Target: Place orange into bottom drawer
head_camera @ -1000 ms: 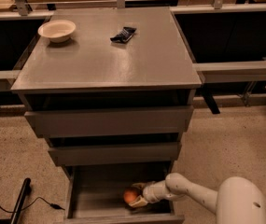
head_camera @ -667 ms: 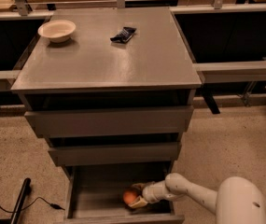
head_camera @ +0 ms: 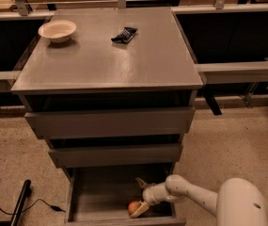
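The orange [head_camera: 133,206] lies on the grey floor of the open bottom drawer [head_camera: 96,197], near its front right. My gripper [head_camera: 140,196] reaches into that drawer from the right. Its fingers are spread apart. The lower fingertip [head_camera: 141,209] touches the orange's right side and the upper fingertip [head_camera: 140,182] stands clear behind it. The white arm [head_camera: 190,197] runs off to the lower right.
The two wider drawers [head_camera: 110,122] above are pulled out slightly. On the cabinet top [head_camera: 138,60] stand a cream bowl [head_camera: 57,30] at the back left and a dark snack packet [head_camera: 124,34]. A black cable and rod [head_camera: 20,204] lie on the floor at the left.
The gripper's fingers have spread apart around the orange. The orange sits a little nearer the drawer front. The arm has hardly moved.
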{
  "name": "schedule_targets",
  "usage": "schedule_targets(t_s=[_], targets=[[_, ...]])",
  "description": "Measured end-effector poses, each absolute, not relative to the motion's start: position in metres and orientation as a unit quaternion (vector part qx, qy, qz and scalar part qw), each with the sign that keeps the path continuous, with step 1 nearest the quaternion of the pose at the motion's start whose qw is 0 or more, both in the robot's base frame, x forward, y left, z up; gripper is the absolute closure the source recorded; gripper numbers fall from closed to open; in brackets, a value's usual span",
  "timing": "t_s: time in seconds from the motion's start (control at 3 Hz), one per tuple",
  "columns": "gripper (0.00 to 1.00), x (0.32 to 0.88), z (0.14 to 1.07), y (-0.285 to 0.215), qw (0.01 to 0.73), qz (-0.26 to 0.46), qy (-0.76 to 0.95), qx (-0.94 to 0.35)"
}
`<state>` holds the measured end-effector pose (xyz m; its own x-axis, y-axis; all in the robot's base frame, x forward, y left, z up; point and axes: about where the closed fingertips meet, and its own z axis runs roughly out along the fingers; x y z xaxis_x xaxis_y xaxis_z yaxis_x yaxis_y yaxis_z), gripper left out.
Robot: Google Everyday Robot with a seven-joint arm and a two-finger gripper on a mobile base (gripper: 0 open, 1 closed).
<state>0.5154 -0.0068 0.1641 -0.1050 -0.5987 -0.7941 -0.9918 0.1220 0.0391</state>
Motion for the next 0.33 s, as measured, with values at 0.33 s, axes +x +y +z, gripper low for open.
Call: schedule_targets(t_s=[0.33], targets=[[0.0, 0.5153, 0.164, -0.0068, 0.32, 0.307, 0.677, -0.587]])
